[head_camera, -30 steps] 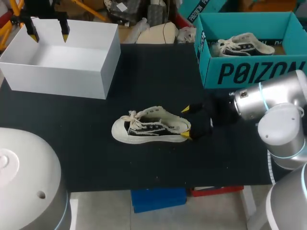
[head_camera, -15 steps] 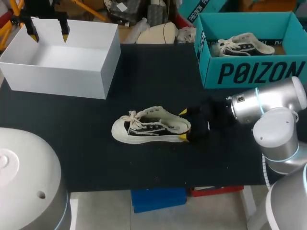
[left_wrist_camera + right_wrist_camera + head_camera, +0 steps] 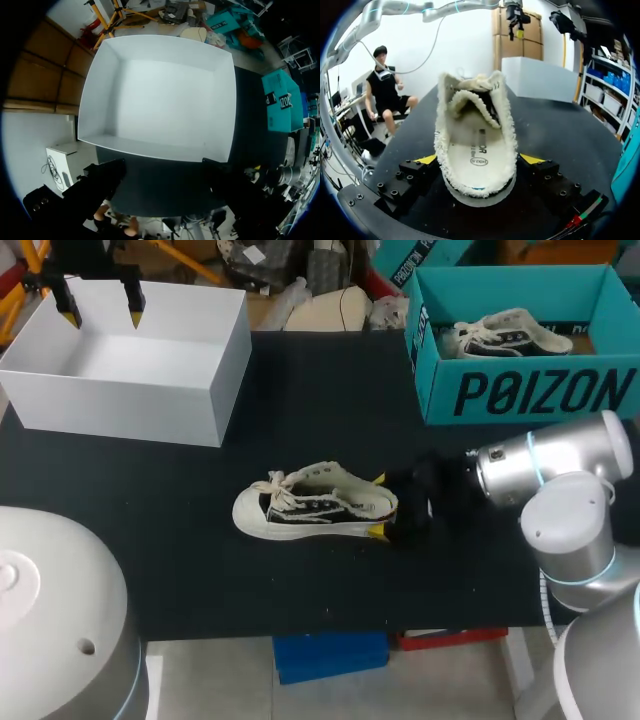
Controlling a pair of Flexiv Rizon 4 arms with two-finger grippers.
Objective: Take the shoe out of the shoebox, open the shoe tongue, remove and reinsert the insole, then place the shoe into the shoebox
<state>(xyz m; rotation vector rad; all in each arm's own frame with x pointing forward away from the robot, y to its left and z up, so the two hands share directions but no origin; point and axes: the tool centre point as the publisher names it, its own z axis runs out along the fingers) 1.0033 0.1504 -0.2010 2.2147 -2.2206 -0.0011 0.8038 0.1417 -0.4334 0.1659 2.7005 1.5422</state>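
Head view gives me the shoe (image 3: pixel 315 508) standing on its sole near the middle of the black table (image 3: pixel 200 570), toe pointing to my left and heel to my right. It is well apart from both boxes. My right gripper (image 3: pixel 378 505) comes in low from the right with its fingers spread, one yellow tip on each side of the heel. On the right wrist view the heel sits between those fingers (image 3: pixel 427 160), with the fleecy collar close against both. I cannot make out any squeeze on it, so I read the pincer as apart rather than clamped. That view looks straight into the shoe's mouth. The insole (image 3: pixel 477 155) lies flat inside, the tongue is slumped down in the mouth, and the laces are bunched beyond it. My left gripper (image 3: pixel 100 312) hangs above the white box (image 3: pixel 190 400) at the far left of the table, its two tips wide apart with nothing between them. The left wrist view looks down into that box from over its near wall. A teal box (image 3: pixel 520 390) stands at the far right corner with a second shoe (image 3: pixel 505 332) lying inside it.
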